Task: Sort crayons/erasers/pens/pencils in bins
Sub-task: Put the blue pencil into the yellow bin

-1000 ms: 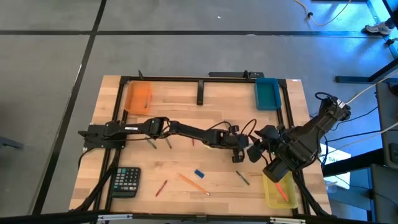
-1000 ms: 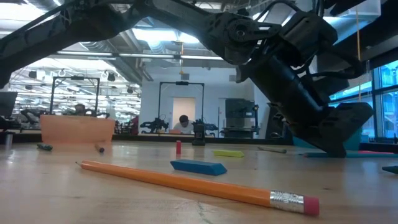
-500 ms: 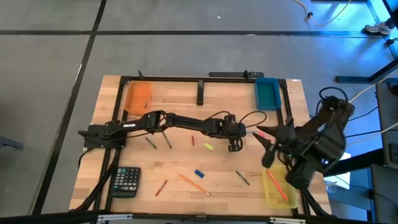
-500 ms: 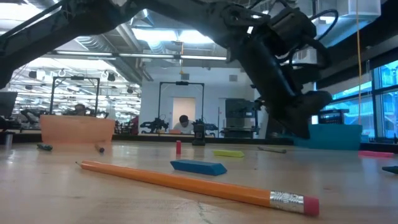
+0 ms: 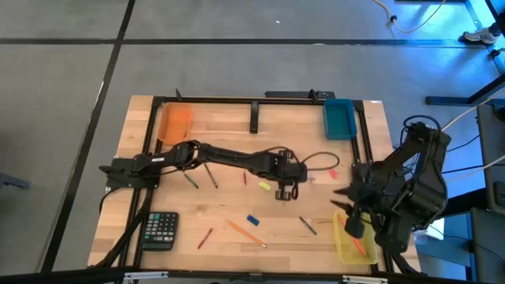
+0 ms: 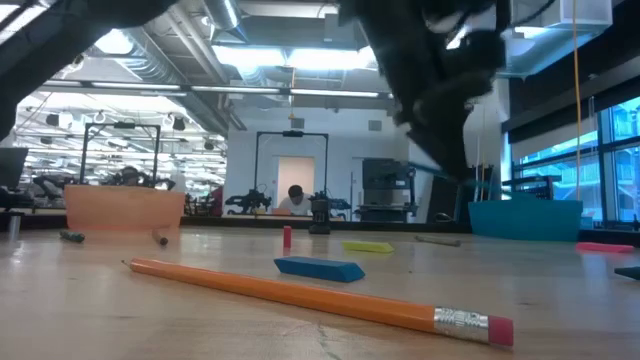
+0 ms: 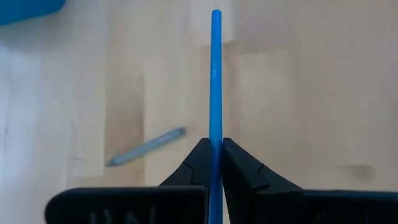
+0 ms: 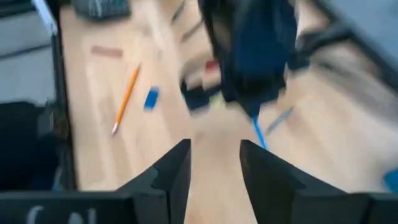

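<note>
The left tool (image 7: 212, 163) has its fingers pinched on a thin blue pen (image 7: 215, 81), which runs straight out from the fingertips along the tool's own line. From above, that tool (image 5: 285, 192) sits over the middle of the bench (image 5: 221, 134), just beside the yellow eraser (image 5: 264, 187), with a short red crayon (image 5: 245, 180) a little further toward the left arm's base.

A grey pen (image 7: 146, 147) lies slanted on the wood beside the held one. Toward the near edge lie the blue eraser (image 5: 252, 220), a long orange pencil (image 5: 245, 233) set on a diagonal, a thin red stick (image 5: 204, 237) and a calculator (image 5: 160, 229).

The orange bin (image 5: 175, 123) and teal bin (image 5: 339, 117) stand at the far corners. The yellow bin (image 5: 342, 244) is at the near right.

The right tool (image 8: 214, 163) hangs over the right edge near the yellow bin, its fingers spread apart and holding nothing.
</note>
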